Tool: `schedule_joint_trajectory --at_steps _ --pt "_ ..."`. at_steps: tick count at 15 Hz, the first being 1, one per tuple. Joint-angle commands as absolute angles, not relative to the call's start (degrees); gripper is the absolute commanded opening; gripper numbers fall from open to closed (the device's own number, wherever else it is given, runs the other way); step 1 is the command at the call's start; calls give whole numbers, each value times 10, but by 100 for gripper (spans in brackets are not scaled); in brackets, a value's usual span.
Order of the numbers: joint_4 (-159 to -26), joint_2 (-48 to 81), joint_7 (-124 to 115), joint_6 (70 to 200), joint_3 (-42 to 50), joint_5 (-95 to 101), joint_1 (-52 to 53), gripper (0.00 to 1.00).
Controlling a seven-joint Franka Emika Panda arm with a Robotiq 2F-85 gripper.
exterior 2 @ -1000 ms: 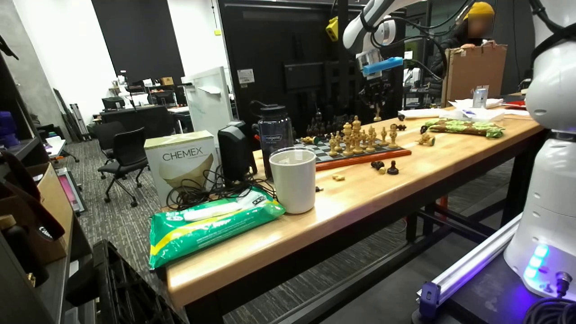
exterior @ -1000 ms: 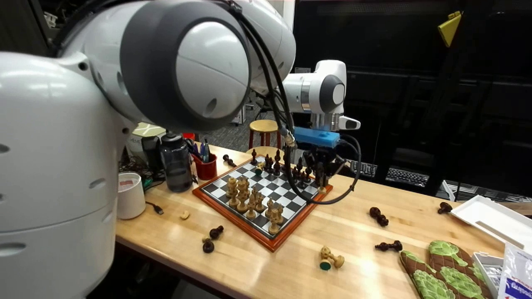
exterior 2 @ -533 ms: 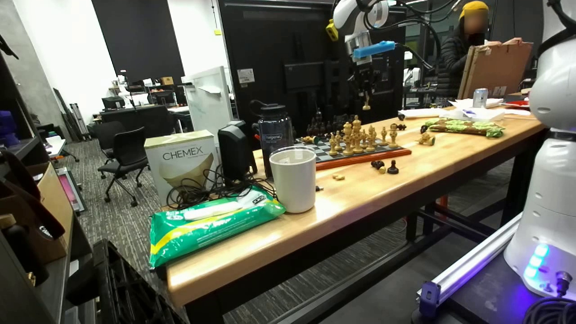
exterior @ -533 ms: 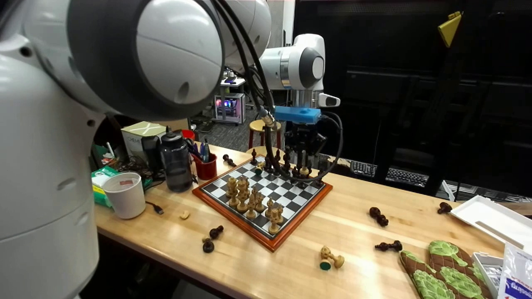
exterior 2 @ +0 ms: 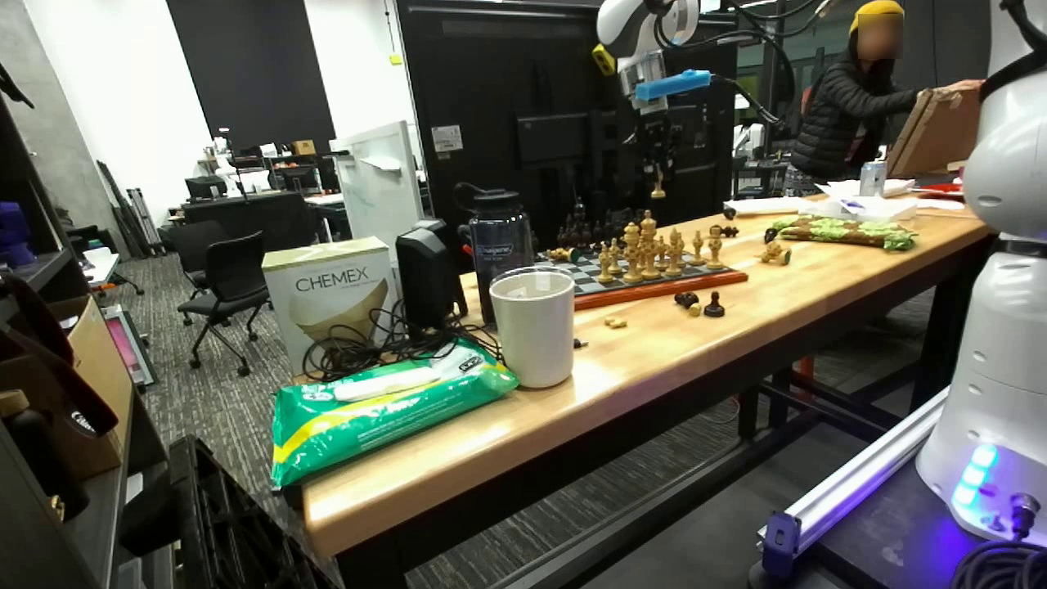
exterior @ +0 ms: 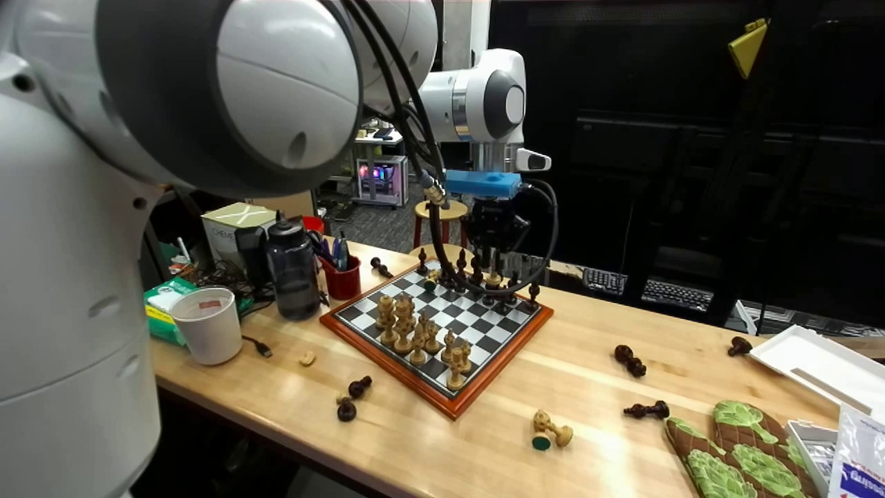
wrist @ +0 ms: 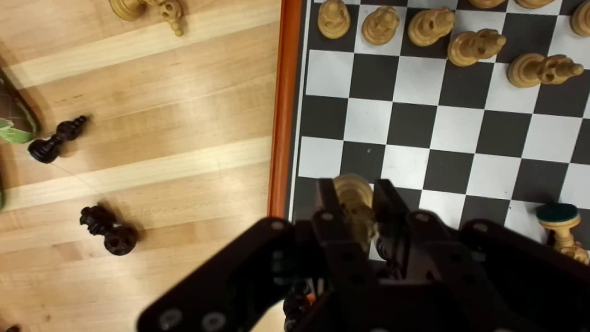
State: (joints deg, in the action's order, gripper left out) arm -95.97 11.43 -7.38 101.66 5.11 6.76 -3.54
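So the tabletop (exterior: pixel 553 377) is long and pretty cluttered. The chess board (wrist: pixel 433 129) sits around its middle, one rim running close to the far edge (the edge away from the robot base (exterior 2: pixel 973 376)). Oven mitts (exterior: pixel 764 467) lie toward one end; a dark bottle (exterior: pixel 293 280) and a white cup (exterior 2: pixel 533 335) stand toward the opposite end, well apart from the fingers (wrist: pixel 387 198).

Those fingers hang over the board's far-edge side, drawn in to about a stem's width, gripping a light chess piece (exterior 2: pixel 658 190). So basically no sideways offset: it's right between them, long axis roughly upright, base down. In an exterior view the base is plainly up off the board. Which square it's over, I honestly can't tell.

What's in the way is mostly the standing dark pieces (exterior: pixel 533 295), lined up on that same far-edge side, some of them hidden. There's also a tipped light piece (wrist: pixel 563 236) on the board, green base showing. The standing light pieces (exterior 2: pixel 649 254) are over toward the near edge. A few fallen dark pieces (wrist: pixel 64 133) lie between board and mitts.
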Motion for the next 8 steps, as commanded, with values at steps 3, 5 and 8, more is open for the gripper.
schedule_joint_trajectory --at_steps 3,5,8 --pt "-958 116 -74 1015 51 68 -37 24" --pt "-958 117 -74 1015 51 68 -37 24" --pt "-955 119 -76 1013 49 72 -34 6"
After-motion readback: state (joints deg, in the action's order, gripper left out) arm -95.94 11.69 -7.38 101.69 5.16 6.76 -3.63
